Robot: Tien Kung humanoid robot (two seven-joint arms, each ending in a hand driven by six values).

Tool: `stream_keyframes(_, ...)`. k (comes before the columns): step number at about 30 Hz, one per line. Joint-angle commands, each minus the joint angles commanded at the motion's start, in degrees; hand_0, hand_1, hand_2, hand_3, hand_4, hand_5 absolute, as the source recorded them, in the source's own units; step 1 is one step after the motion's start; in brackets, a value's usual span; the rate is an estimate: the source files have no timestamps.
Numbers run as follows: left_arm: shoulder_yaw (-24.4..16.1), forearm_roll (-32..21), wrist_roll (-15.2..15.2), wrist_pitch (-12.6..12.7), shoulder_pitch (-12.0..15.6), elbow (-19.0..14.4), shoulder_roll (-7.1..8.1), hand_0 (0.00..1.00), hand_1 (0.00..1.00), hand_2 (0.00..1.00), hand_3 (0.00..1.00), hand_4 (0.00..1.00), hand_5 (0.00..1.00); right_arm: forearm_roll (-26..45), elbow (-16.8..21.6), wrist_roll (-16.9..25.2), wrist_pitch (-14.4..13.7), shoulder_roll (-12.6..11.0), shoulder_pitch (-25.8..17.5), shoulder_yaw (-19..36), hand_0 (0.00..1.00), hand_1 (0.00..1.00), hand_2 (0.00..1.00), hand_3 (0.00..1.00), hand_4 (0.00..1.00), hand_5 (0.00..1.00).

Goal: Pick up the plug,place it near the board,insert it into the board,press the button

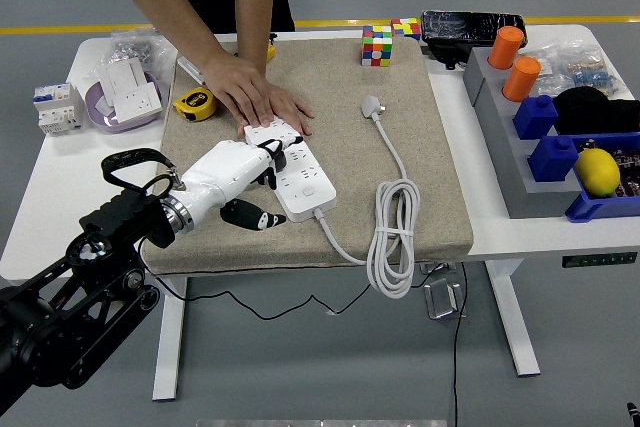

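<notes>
Left hand (pixel 238 179) on the black plug, at the white plastic power strip (pixel 292 169).
Fingers (pixel 268 153) curled over it; person's hand (pixel 252 95) pins the strip's far end.

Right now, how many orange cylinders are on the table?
2, both on the gray tray at the right: one cylinder at its far corner, the other cylinder just nearer and to its right. More could be hidden.

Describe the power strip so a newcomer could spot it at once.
On the beige mat covering the table's middle, look at its left half. The power strip is the long white block under the person's hand and the robot's left hand, trailing a coiled white cable.
</notes>
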Motion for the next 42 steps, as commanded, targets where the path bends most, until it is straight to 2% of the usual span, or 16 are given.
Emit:
stream_keyframes(5,2.8,0.0,0.1,-0.9,-1.6,2.1,0.08,0.162,0.056,0.149,0.923,0.645,0.002,0.1,0.0,0.0,0.0,-0.1,-0.1,-0.3,0.942,0.870,0.811,0.809,0.998,0.998)
stream_keyframes(6,3.3,0.0,0.1,-1.2,-2.0,2.6,0.08,0.136,0.034,0.144,0.904,0.697,0.002,0.2,0.0,0.0,0.0,-0.1,-0.1,-0.3,0.944,0.871,0.811,0.809,0.998,0.998)
stream_keyframes(12,5.8,0.0,-0.2,-1.3,-3.3,4.9,0.28,0.135,0.030,0.142,0.898,0.708,0.002,0.2,0.0,0.0,0.0,-0.2,-0.1,-0.5,0.943,0.872,0.811,0.809,0.998,0.998)
stream_keyframes(23,7.3,0.0,-0.9,-0.5,-5.8,11.0,-1.45,0.134,0.029,0.144,0.895,0.711,0.002,0.3,0.0,0.0,0.0,-0.1,0.0,-0.5,0.943,0.872,0.811,0.809,0.998,0.998)
stream_keyframes(35,7.4,0.0,-0.8,-0.4,-6.5,13.5,-2.11,0.134,0.030,0.144,0.891,0.712,0.002,0.3,0.0,0.0,0.0,-0.1,0.0,-0.5,0.943,0.872,0.811,0.808,0.998,0.998)
stream_keyframes(42,7.8,0.0,-0.9,-0.7,-6.7,13.7,-2.28,0.133,0.030,0.144,0.887,0.711,0.002,0.2,0.0,0.0,0.0,-0.1,0.2,-0.4,0.943,0.872,0.811,0.809,0.998,0.998)
